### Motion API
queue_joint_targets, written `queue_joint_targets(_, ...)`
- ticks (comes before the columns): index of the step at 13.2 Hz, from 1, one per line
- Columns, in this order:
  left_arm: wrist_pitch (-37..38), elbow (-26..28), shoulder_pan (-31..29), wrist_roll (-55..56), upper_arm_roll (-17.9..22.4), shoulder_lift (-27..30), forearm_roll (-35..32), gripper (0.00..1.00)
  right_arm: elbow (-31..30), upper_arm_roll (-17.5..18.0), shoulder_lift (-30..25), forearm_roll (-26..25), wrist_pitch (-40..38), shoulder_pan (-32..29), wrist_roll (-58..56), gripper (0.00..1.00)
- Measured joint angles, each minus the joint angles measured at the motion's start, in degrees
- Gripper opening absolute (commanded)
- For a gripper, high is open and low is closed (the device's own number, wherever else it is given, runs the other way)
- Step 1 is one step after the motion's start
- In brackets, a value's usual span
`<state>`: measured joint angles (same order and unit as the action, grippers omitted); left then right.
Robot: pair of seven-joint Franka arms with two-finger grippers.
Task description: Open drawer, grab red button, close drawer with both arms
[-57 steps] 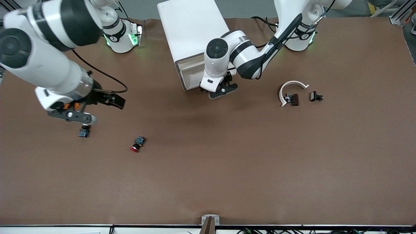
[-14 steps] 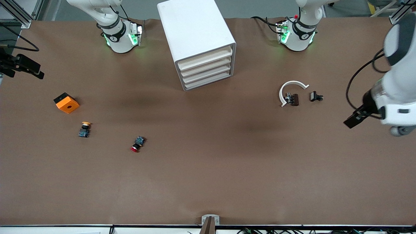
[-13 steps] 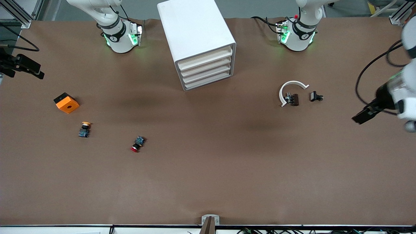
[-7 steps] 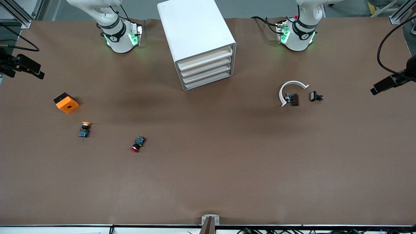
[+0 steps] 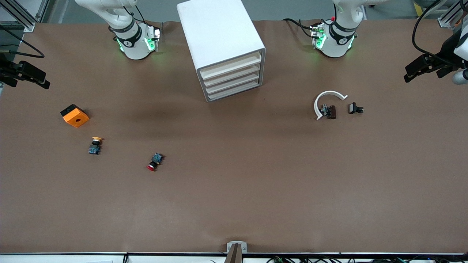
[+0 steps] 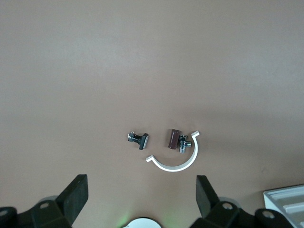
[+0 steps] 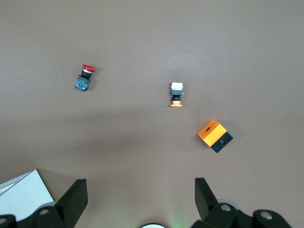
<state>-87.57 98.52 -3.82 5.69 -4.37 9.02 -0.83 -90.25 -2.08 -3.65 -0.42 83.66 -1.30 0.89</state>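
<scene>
The white drawer cabinet stands between the two arm bases, and all of its drawers are pushed in. The red-capped button lies on its side on the bare table, nearer the front camera than the cabinet; the right wrist view also shows the button. My right gripper hangs open and empty high over the right arm's end of the table, with wide-apart fingers. My left gripper hangs open and empty over the left arm's end, its fingers spread wide.
An orange cube with a hole and a yellow-capped button lie toward the right arm's end. A white arc, a small brown part and a black clip lie toward the left arm's end.
The left arm has swung up and out to its own end of the table. The right arm has stayed still for the last second. Earlier the left gripper was low, at the drawer fronts.
</scene>
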Motion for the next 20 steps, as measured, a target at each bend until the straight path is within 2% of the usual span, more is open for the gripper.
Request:
queue_joint_targets(6,0.0,0.0,0.2,-0.3,-4.5,-0.4,0.3,1.0,0.0,0.0,0.0,0.0,0.0,0.0,0.0,1.0)
queue_joint_targets(20,0.3,-5.6,-0.9,-0.2,-3.7,-3.3,0.3,1.0,0.0,0.0,0.0,0.0,0.0,0.0,0.0,1.0)
